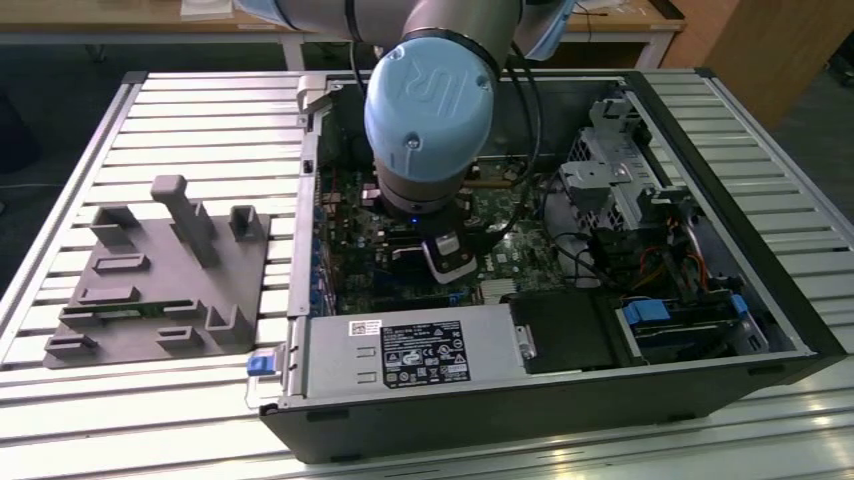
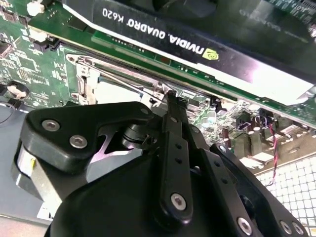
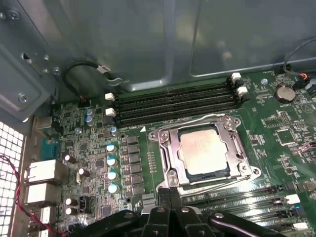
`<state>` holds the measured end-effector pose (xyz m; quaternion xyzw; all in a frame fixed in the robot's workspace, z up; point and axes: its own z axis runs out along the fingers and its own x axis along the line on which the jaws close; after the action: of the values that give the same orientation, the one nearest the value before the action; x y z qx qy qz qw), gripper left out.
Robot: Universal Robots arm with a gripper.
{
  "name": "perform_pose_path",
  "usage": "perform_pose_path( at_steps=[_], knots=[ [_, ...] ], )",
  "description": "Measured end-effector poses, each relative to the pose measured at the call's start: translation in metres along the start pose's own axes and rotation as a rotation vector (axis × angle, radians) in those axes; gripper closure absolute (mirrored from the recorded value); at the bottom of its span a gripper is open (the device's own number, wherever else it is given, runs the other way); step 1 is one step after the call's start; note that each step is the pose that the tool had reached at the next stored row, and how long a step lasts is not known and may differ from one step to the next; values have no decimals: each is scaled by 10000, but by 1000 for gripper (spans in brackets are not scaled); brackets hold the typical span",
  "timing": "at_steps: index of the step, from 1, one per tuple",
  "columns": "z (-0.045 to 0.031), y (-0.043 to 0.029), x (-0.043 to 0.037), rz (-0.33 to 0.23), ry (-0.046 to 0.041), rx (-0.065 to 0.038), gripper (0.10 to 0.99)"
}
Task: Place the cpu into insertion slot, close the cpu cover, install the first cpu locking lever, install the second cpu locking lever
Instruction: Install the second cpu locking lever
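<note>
In the first wrist view, the small flat square cpu [image 3: 203, 154] with a silvery-grey metal top is seen seated in the square insertion slot [image 3: 170, 173] with a silvery metal rim, which is set into the green circuit board [image 3: 276, 133]. The thin silvery metal cpu cover [image 3: 236, 143] with a square window is laid down around the chip, so that the top of the chip is shown through the window. The black tool [image 3: 169, 193] is held just beside the near edge of the slot, and its two fingertips are pressed together with nothing gripped between them. Four long black memory slots [image 3: 173, 101] are seen on the far side of the socket. In the exterior view, the arm with a light blue joint cap [image 1: 430, 95] is lowered into the open black computer case [image 1: 534, 400], which is laid on a ribbed metal counter [image 1: 80, 150]. A grey plastic fixture [image 1: 160, 280] is placed on the counter at the exterior view's left, well apart from the case.
</note>
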<state>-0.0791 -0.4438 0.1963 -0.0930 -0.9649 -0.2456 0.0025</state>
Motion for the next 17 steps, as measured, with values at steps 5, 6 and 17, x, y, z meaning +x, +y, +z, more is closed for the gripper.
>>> perform_pose_path(
  at_steps=[5,6,17],
  knots=[
    [13,8,6,6,3,-30,980],
    [17,15,11,7,3,-29,980],
    [69,91,38,9,1,-27,980]
  ],
)
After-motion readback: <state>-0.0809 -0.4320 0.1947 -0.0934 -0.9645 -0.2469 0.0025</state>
